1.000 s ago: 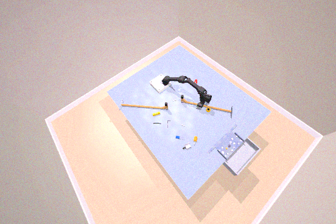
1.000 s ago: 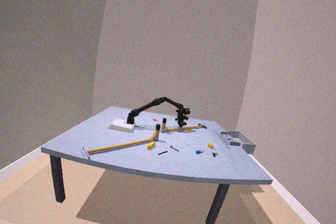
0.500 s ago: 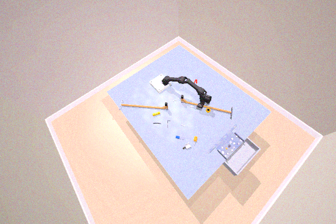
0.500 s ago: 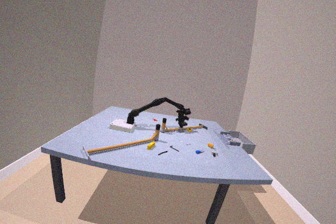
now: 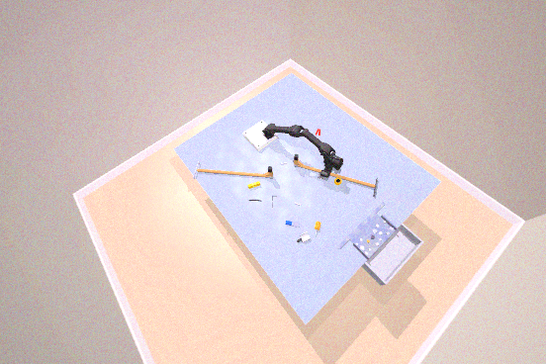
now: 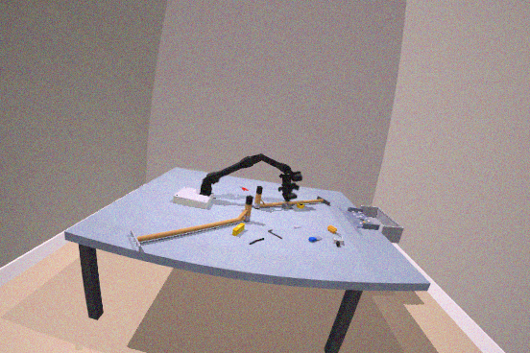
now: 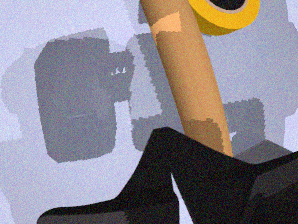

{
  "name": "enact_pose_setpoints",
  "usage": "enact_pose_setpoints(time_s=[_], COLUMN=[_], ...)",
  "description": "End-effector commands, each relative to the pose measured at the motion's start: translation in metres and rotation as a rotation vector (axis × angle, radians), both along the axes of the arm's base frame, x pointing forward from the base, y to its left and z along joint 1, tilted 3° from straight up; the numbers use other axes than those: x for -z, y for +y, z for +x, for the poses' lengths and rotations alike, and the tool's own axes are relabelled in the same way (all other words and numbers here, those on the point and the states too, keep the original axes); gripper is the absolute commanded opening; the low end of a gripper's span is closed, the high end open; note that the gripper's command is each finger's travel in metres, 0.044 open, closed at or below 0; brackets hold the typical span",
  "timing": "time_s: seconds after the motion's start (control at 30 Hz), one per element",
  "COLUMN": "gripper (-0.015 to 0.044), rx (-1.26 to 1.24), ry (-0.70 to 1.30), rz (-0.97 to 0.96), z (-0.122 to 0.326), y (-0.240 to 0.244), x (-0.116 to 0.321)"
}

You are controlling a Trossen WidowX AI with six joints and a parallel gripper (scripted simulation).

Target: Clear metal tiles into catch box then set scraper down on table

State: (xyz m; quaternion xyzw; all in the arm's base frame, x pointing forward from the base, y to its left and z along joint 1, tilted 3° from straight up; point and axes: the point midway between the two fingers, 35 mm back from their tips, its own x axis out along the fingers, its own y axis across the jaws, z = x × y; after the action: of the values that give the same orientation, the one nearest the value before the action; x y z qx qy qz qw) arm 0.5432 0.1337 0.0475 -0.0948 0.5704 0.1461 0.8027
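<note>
Two wooden-handled scrapers lie on the table. One scraper (image 5: 353, 180) (image 6: 312, 202) (image 7: 187, 75) has a dark crosswise head towards the bench plate and an upright black-capped grip at its near end. The other scraper (image 5: 232, 172) (image 6: 192, 229) has a pale head at the table's left edge. My gripper (image 5: 324, 173) (image 6: 289, 198) is shut and empty, low over or beside the first scraper's handle; the exact gap is unclear. Several small tiles (image 5: 373, 237) lie on the steel bench plate (image 5: 357, 229). The catch box (image 5: 396, 256) (image 6: 391, 231) adjoins its far end; I see no tiles inside.
A yellow tape roll (image 6: 301, 205) (image 7: 220, 22) sits close beside the first scraper's handle. A yellow block (image 5: 254, 185) (image 6: 238, 229), a blue item (image 5: 288, 223) (image 6: 313, 239), an orange item (image 5: 318, 226) (image 6: 331, 229) and small dark tools lie on the table. A red item (image 5: 318, 132) lies behind the arm.
</note>
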Motion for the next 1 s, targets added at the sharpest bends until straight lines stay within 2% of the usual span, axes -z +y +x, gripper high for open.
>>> enact_pose_setpoints(time_s=[0.0,0.97], gripper=[0.0,0.0], rx=[0.002,0.001], ry=[-0.02,-0.046], rz=[-0.001,-0.003], z=[0.007,0.021], y=[-0.007,-0.032], x=[-0.004,-0.004])
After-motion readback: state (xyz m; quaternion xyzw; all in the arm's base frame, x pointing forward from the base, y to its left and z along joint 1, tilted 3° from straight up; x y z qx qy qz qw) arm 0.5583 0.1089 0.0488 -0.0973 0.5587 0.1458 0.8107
